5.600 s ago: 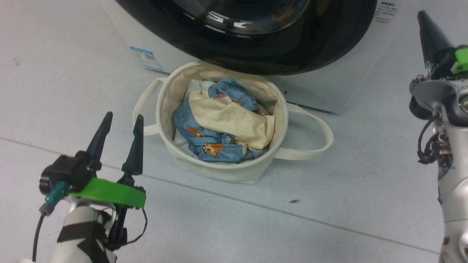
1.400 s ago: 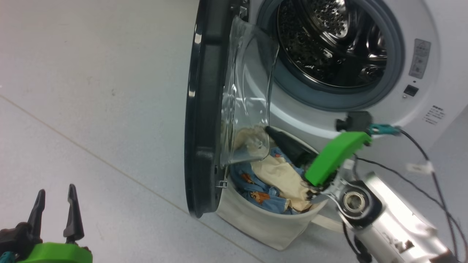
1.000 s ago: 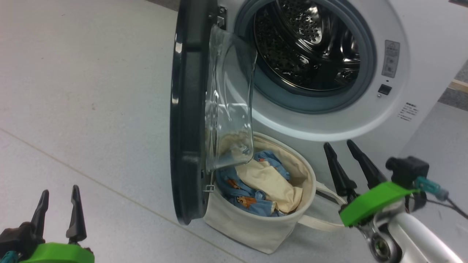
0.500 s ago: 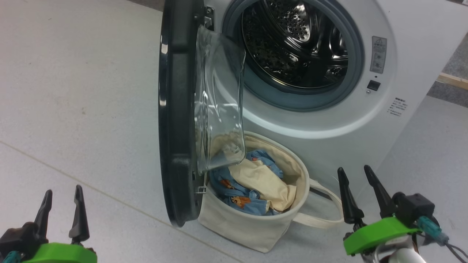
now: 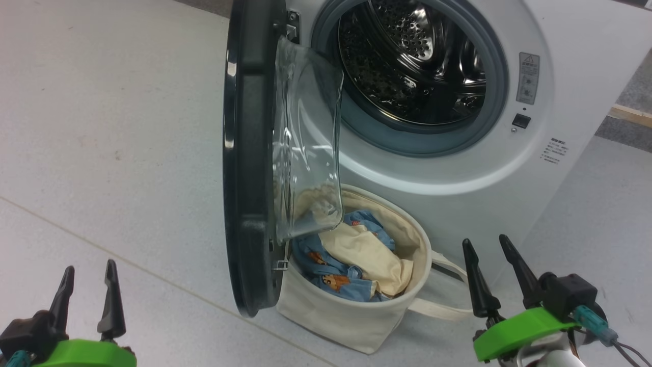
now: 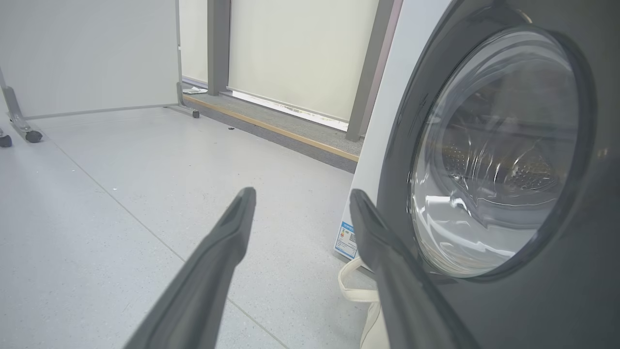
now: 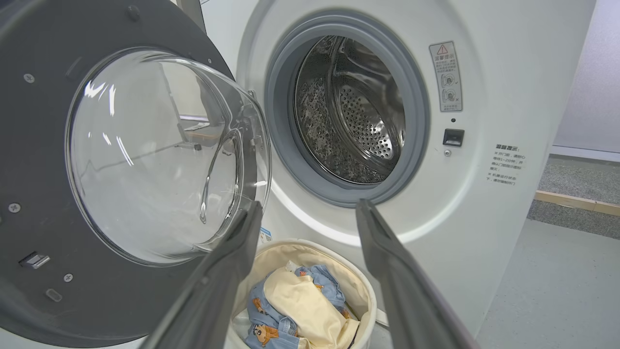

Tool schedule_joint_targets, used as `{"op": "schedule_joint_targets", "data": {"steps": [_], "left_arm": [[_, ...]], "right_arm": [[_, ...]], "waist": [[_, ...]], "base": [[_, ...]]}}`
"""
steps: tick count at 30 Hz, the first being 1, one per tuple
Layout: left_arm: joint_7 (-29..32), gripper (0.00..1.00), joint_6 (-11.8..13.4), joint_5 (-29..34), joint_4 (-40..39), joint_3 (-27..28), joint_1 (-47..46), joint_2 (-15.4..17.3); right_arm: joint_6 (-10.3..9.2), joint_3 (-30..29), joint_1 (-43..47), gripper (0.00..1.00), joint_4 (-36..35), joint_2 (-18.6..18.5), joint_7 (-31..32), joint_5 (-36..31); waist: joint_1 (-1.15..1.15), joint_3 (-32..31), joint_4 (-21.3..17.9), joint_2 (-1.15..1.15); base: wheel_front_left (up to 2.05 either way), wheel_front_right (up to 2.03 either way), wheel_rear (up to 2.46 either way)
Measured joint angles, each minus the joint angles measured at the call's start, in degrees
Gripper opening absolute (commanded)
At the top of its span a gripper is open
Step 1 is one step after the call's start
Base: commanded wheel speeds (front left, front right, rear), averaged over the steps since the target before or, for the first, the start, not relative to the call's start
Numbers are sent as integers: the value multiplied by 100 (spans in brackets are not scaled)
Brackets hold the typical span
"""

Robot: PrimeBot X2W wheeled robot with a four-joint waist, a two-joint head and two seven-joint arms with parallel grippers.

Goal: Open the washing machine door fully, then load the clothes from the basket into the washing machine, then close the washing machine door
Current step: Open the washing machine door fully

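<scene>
The white washing machine (image 5: 555,71) (image 7: 489,208) has its steel drum exposed. Its black-rimmed door (image 5: 252,168) (image 7: 43,145) (image 6: 494,160) stands swung out, edge-on to the head view, with the glass bowl bulging toward the drum. On the floor below sits the cream basket (image 5: 346,316) (image 7: 365,291), partly under the door, holding the clothes (image 5: 351,260) (image 7: 295,305): blue bear-print fabric and a cream garment. My left gripper (image 5: 86,272) (image 6: 300,194) is open and empty at the lower left, outside the door. My right gripper (image 5: 484,242) (image 7: 307,203) is open and empty, just right of the basket.
Pale grey floor (image 5: 102,127) stretches to the left of the door. A basket handle loop (image 5: 443,306) lies on the floor beside my right gripper. In the left wrist view, a white panel on castors (image 6: 87,58) and a window wall stand farther back.
My right gripper has dropped from beside the basket's rim to low at the right, now open. The head view shifted slightly. The door, basket and left gripper have held their places.
</scene>
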Motion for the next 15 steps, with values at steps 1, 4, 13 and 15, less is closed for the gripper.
{"op": "schedule_joint_targets", "data": {"steps": [1, 4, 13, 15], "left_arm": [[0, 100, 0, 0, 1, 0, 0, 0], [0, 100, -1, 0, 5, -4, 0, 0], [0, 100, -1, 0, 20, -10, -1, 0], [0, 100, -1, 0, 20, -9, -1, 0]], "right_arm": [[0, 10, -1, 100, 3, 0, 0, 0], [0, 34, -2, 100, 27, 0, 0, 0], [0, 85, -2, 100, 86, 0, 0, 26], [0, 143, -3, 100, 113, 0, 0, 25]], "waist": [[0, 0, 1, 0], [0, 1, 2, 0], [0, 15, -9, 0], [0, 10, -12, 0]], "base": [[0, 0, 0], [0, 0, 0], [0, 0, 0], [0, 0, 0]]}}
